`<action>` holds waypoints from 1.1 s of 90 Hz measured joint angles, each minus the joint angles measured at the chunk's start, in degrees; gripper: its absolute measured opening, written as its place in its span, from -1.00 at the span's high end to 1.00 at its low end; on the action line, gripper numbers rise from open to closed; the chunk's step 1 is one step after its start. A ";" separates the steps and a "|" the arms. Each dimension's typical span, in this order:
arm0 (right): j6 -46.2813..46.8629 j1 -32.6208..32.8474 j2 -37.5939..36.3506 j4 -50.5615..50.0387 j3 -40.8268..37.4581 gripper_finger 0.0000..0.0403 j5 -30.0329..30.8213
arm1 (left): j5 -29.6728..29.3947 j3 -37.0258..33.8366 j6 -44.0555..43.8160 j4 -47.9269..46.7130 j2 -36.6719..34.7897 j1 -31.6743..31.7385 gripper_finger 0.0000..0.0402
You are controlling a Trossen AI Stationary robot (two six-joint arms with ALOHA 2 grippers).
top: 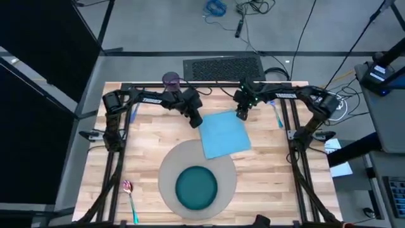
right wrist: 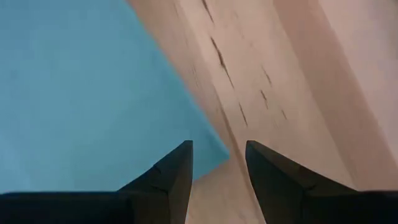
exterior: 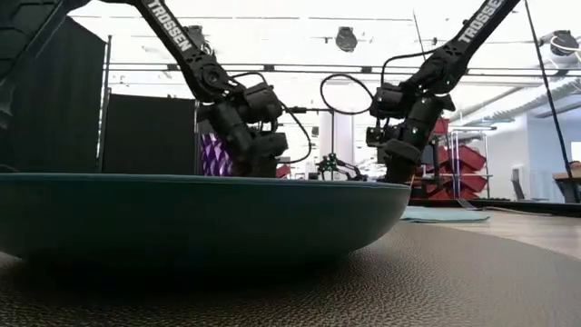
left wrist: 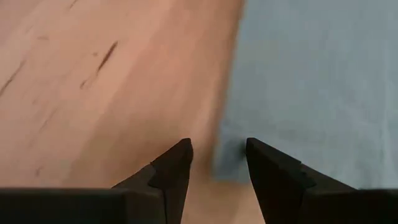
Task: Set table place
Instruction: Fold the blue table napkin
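The light blue napkin (top: pixel 224 133) lies flat on the table (top: pixel 278 164), its near corner overlapping the grey mat (top: pixel 166 171) that carries the teal plate (top: pixel 196 188). Both grippers sit at the napkin's far edge: the left gripper (top: pixel 195 121) over the far-left corner, the right gripper (top: pixel 242 115) over the far-right corner. Each wrist view shows the fingers parted with a napkin corner directly beneath the gap and nothing held. The napkin's far edge runs between the two grippers, so both arms are equally near. A coordinated pinch of both corners appears to be the next requirement.
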 joint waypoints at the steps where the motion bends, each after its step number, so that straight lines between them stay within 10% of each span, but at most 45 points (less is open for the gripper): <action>1: -0.07 0.00 0.05 0.05 0.00 0.30 0.00 | -0.03 0.00 0.02 0.01 0.00 -0.04 0.29; 79: -2.05 -0.20 5.68 3.61 0.26 0.31 -1.79 | -0.04 -0.09 -0.16 -0.14 0.09 -0.39 0.29; 99: -1.36 -0.26 5.55 1.31 2.03 0.80 -0.94 | -0.06 -0.11 1.61 -0.22 0.09 -0.39 0.33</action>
